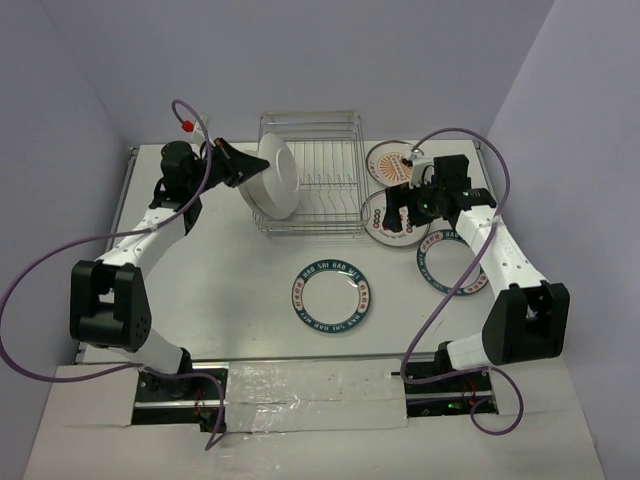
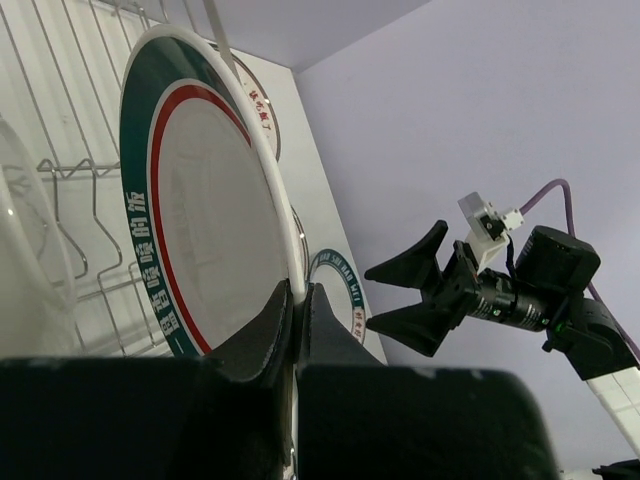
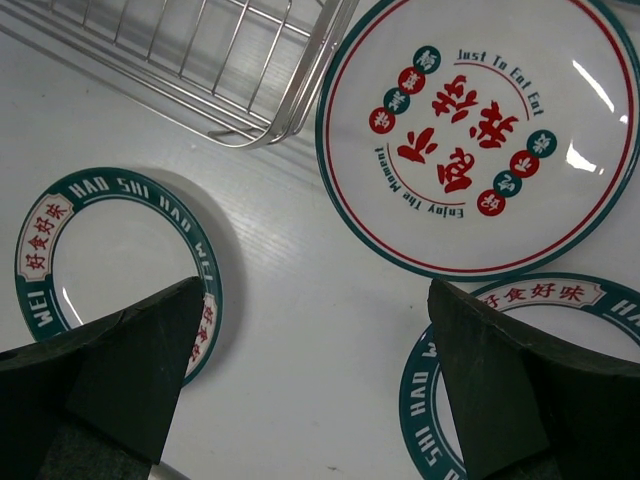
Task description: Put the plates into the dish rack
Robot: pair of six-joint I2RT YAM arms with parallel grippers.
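The left claw pinches the rim of an upright plate at the left end of the dish rack, and the right claw gapes wide over flat plates it partly hides.

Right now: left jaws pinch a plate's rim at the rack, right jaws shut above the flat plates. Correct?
No. The right gripper has its jaws wide open, per the right wrist view. The left gripper does pinch the plate rim at the rack.
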